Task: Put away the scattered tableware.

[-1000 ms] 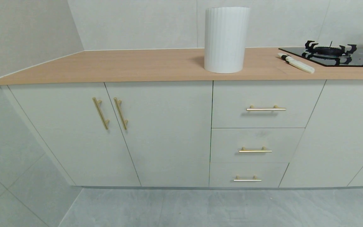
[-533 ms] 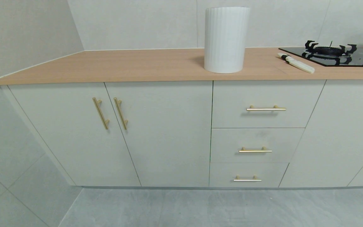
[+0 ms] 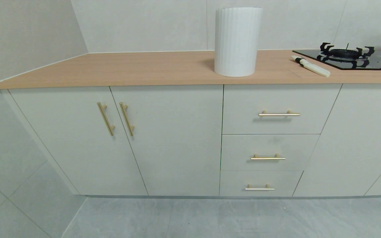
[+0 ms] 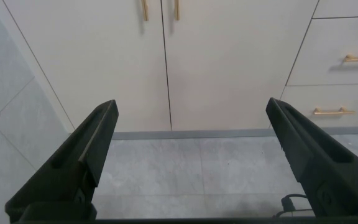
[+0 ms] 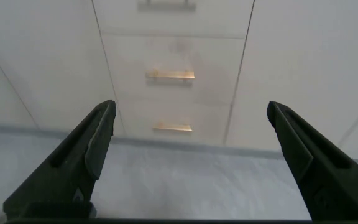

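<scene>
The left hand (image 4: 190, 106) and right hand (image 5: 190, 104) are wide open, holding nothing. Doors (image 4: 229, 62) face the left, drawers (image 5: 173, 56) the right.

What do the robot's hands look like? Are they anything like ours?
Not much like ours. The left hand and the right hand look identical. Each has just two long, flat fingers in matt dark grey, nearly black, with angular edges, narrowing to blunt tips. I see no markings.

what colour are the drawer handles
Gold, brass-like; the drawer handles show best in the head view, against pale grey drawers.
</scene>
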You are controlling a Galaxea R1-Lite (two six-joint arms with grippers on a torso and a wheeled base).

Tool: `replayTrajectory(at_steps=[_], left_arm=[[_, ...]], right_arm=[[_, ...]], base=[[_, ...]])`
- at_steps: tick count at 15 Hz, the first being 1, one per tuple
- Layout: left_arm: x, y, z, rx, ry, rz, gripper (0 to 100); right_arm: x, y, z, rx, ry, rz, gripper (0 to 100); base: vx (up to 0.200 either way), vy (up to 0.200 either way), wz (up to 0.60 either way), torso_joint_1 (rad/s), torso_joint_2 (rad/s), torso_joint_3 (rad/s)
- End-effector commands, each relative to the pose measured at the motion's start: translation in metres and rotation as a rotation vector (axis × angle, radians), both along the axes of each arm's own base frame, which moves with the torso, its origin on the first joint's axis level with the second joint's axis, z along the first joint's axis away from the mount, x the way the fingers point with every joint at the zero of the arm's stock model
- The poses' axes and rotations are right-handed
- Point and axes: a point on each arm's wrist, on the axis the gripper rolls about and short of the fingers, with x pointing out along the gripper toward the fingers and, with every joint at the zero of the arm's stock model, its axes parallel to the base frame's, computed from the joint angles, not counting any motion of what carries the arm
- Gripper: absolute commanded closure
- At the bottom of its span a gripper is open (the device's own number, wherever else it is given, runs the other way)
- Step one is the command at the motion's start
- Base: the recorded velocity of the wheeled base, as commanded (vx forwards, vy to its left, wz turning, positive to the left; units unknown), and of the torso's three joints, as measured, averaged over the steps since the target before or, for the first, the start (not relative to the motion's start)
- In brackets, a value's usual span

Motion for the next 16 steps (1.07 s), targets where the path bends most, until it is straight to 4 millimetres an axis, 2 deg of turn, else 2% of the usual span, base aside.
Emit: replayTrajectory(at_steps=[1,10,16], left_arm=[[0.0000,0.0000,0.0000,0.000,0.000,0.000,0],[0.0000,0.0000,0.0000,0.000,0.000,0.000,0],[0.0000,0.0000,0.0000,0.000,0.000,0.000,0]], right_arm=[[0.0011,-0.0001,-0.0006,-0.013,0.027,0.005,0],[-0.0001,-0.0004,-0.0008,0.045,0.010,-0.019,0],[-0.0001,-0.0006,-0.0006,0.052,0.009,-0.027,0]], base=[[0.000,0.000,0.00,0.000,0.00,0.000],[0.000,0.000,0.00,0.000,0.00,0.000],[0.200,0.000,0.00,0.003,0.00,0.002]])
